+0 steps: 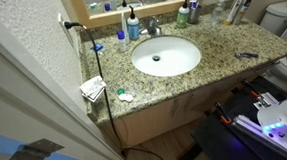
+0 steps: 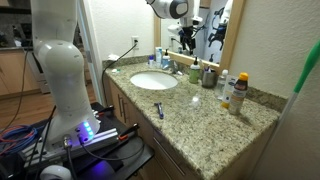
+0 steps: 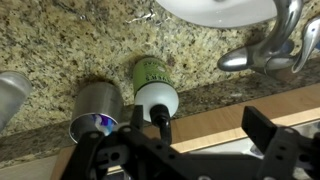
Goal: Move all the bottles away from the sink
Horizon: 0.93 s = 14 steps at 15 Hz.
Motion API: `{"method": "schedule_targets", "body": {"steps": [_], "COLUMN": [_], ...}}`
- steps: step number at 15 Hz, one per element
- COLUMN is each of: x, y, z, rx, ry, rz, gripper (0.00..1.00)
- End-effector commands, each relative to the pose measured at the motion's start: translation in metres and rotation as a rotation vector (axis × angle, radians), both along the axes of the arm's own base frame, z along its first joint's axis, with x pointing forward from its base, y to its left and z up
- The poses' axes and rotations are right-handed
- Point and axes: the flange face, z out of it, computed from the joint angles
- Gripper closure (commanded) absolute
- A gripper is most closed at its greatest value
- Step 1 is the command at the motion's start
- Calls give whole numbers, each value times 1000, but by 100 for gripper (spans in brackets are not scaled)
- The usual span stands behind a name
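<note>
Gripper (image 3: pixel 180 145), jaws spread wide, poised over the green bottle (image 3: pixel 152 82); an off-centre closure could snag the adjacent metal cup (image 3: pixel 95 108) or topple the bottle

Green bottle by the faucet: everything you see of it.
The green bottle looks plastic: green body, printed label, white shoulder, dark top. It stands upright on the granite counter between the grey metal cup and the faucet; whether it touches the cup is unclear. The open gripper hangs above, not touching.
</note>
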Motion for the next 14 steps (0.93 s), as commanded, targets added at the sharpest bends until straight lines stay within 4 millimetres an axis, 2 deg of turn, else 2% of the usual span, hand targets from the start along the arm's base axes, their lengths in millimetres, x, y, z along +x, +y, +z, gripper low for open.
{"method": "schedule_targets", "body": {"steps": [1,3,7,14], "x": [7,14,24,38], "y": [-2,-4,-12,-16], "z": [-3,-6,-39,-71], "rx": [1,1,-28,-18], "ry": [4,6,8,-55], "rz": [-12,-21,-69,-114], "gripper": [0,0,0,0]}}
